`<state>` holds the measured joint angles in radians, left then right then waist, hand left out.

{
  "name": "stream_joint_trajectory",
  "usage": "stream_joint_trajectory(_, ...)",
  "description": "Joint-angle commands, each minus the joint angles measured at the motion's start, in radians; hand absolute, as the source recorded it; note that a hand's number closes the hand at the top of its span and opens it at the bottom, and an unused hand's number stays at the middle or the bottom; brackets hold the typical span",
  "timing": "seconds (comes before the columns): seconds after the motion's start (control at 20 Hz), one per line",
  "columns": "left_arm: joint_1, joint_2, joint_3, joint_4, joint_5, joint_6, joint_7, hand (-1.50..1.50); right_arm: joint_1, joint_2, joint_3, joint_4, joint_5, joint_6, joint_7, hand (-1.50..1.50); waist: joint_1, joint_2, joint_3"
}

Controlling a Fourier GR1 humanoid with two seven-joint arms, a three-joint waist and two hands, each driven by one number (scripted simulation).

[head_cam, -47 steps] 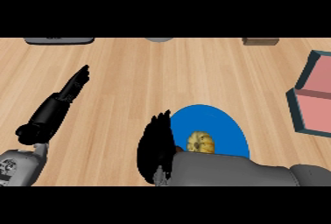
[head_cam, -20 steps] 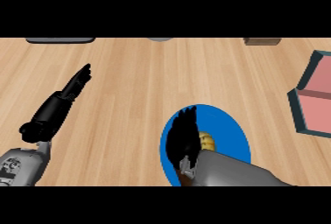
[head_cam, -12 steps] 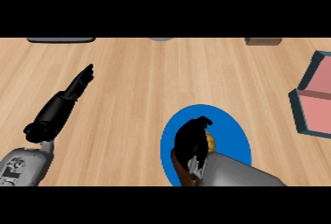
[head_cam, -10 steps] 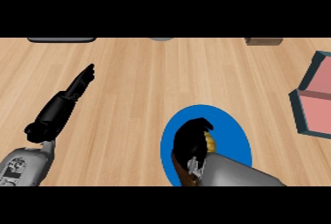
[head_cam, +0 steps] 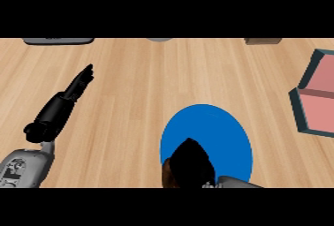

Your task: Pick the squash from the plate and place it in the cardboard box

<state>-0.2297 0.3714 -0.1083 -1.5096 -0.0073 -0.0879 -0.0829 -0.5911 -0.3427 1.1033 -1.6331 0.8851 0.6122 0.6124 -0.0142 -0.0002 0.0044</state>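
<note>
The blue plate (head_cam: 215, 128) lies on the wooden counter, right of the middle, and its visible surface is bare. My right hand (head_cam: 190, 164) sits over the plate's near edge at the bottom of the view, with its fingers curled in. The squash is hidden; only a brownish sliver (head_cam: 168, 171) shows at the hand's left side. At the right edge stands the box (head_cam: 317, 102), with dark teal walls and a pink inside, well apart from the hand. My left hand (head_cam: 70, 92) rests at the left, fingers straight, holding nothing.
A grey object (head_cam: 58, 40), a small round grey thing (head_cam: 160, 39) and a brown block (head_cam: 263, 41) line the far edge of the counter. Bare wood lies between the plate and the box.
My right hand closed over the yellow squash and drew back toward the lower edge; the squash no longer shows on the plate. The left hand barely moved.
</note>
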Motion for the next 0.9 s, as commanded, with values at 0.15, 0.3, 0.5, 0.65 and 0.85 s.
stream_joint_trajectory(0.15, 0.027, -0.004, 0.016, -0.007, 0.014, 0.006, 0.004, 0.0, 0.164, -0.145, -0.019, -0.359, -0.125, -0.301, -0.345, 1.5, -0.031, -0.002, 0.007)
stream_joint_trajectory(0.3, 0.073, 0.013, 0.021, -0.02, 0.008, 0.002, -0.017, 0.0, 0.214, -0.296, -0.072, -0.505, -0.123, -0.41, -0.453, 1.5, -0.027, -0.009, 0.004)
stream_joint_trajectory(0.5, 0.041, 0.017, 0.037, -0.038, 0.018, 0.005, 0.021, 0.0, 0.283, -0.507, -0.158, -0.664, -0.096, -0.548, -0.599, 1.5, -0.048, -0.012, 0.004)
stream_joint_trajectory(0.65, 0.033, 0.02, 0.046, -0.028, 0.016, 0.006, 0.017, 0.0, 0.366, -0.634, -0.294, -0.74, -0.185, -0.639, -0.679, 1.5, -0.052, -0.004, 0.004)
stream_joint_trajectory(0.85, 0.096, 0.012, 0.023, -0.051, -0.007, 0.012, -0.01, 0.0, 0.47, -0.661, -0.533, -0.709, -0.35, -0.768, -0.66, 1.5, -0.039, 0.0, 0.003)
